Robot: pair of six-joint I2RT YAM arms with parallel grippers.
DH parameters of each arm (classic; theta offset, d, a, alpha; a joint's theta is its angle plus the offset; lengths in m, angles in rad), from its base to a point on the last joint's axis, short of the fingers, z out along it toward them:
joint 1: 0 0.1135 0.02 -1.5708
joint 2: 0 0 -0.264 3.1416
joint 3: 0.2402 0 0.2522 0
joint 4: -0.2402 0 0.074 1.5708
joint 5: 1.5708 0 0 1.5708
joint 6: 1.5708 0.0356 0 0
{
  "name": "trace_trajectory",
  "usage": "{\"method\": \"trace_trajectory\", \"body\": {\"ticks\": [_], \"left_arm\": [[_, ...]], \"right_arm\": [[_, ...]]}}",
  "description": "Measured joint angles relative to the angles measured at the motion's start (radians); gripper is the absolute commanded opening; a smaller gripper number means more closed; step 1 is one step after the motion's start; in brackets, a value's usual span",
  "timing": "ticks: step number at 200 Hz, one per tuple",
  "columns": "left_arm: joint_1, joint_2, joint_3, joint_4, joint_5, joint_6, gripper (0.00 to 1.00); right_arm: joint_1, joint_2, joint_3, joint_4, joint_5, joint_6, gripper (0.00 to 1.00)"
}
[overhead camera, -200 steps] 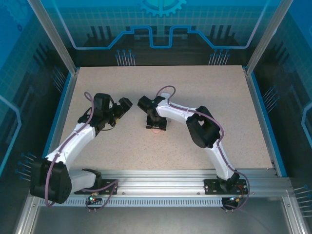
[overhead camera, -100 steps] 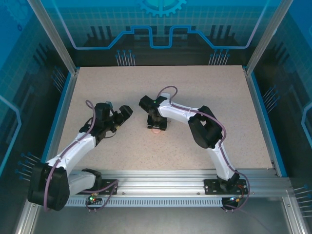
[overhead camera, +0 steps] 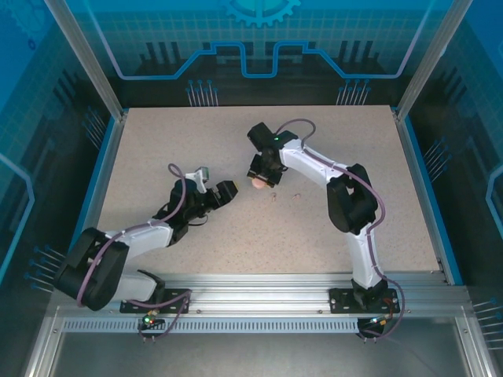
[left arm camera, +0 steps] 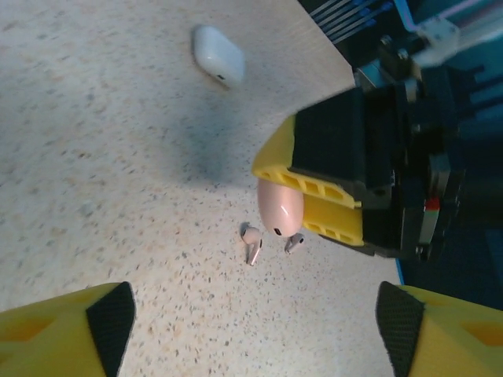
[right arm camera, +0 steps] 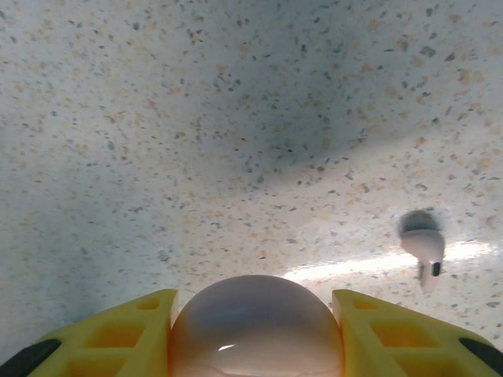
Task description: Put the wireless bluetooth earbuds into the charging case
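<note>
Two earbuds (left arm camera: 251, 243) lie close together on the speckled table (overhead camera: 369, 157), just beside the right gripper (overhead camera: 258, 180), whose yellow fingers are closed around a pink charging case (left arm camera: 280, 206). The left gripper (overhead camera: 227, 192) is spread wide and holds nothing. A white case (left arm camera: 218, 53) lies well apart.

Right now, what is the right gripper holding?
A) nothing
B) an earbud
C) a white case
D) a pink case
D: the right gripper grips the pink case from both sides, while the white case lies apart from it on the table.
</note>
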Motion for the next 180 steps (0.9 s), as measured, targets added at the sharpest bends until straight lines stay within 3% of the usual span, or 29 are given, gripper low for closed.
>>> {"method": "trace_trajectory", "body": {"ticks": [64,180], "left_arm": [[-0.058,0.182,0.004,0.237,-0.025,-0.012,0.65],[-0.084,0.325,0.076,0.388,-0.085,-0.059,0.48]], "right_arm": [[-0.001,-0.01,0.008,0.038,-0.101,0.063,0.37],[0.015,-0.049,0.006,0.068,-0.132,0.089,0.37]]}}
